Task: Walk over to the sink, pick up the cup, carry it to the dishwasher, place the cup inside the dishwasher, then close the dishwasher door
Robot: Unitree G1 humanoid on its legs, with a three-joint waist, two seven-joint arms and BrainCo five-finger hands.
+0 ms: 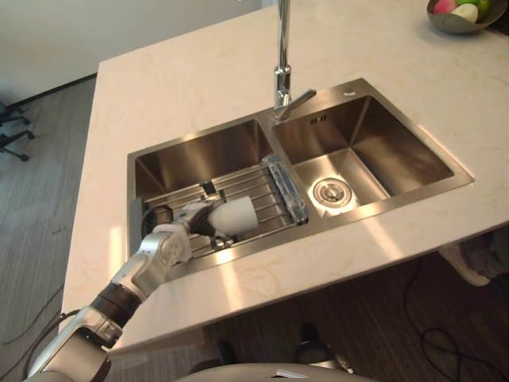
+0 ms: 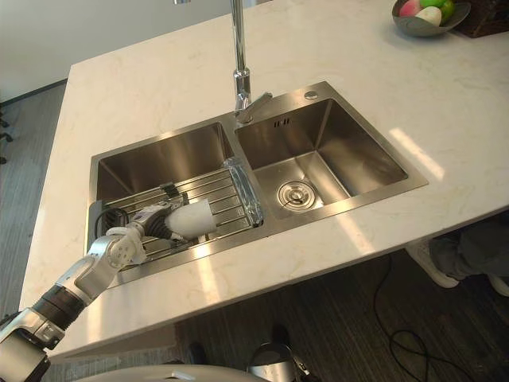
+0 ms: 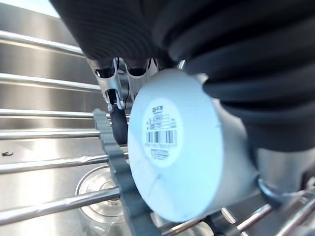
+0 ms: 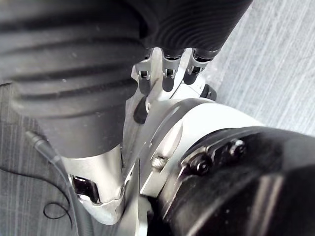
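Observation:
A white cup [image 1: 236, 215] lies on its side on the wire rack [image 1: 266, 195] across the left basin of the steel sink [image 1: 199, 155]. My left hand [image 1: 189, 217] reaches into that basin from the lower left, with fingers and thumb curled round the cup. The left wrist view shows the cup's [image 3: 182, 147] flat base with a barcode label, with the thumb [image 3: 118, 125] beside it and rack bars behind. My right hand [image 4: 165, 81] hangs with relaxed fingers above the grey floor, holding nothing.
The tall faucet [image 1: 282, 72] stands behind the divider between the basins. The right basin has a round drain [image 1: 332, 192]. A bowl of fruit [image 1: 461, 16] sits at the far right of the pale stone counter [image 1: 183, 79]. The counter's front edge runs below the sink.

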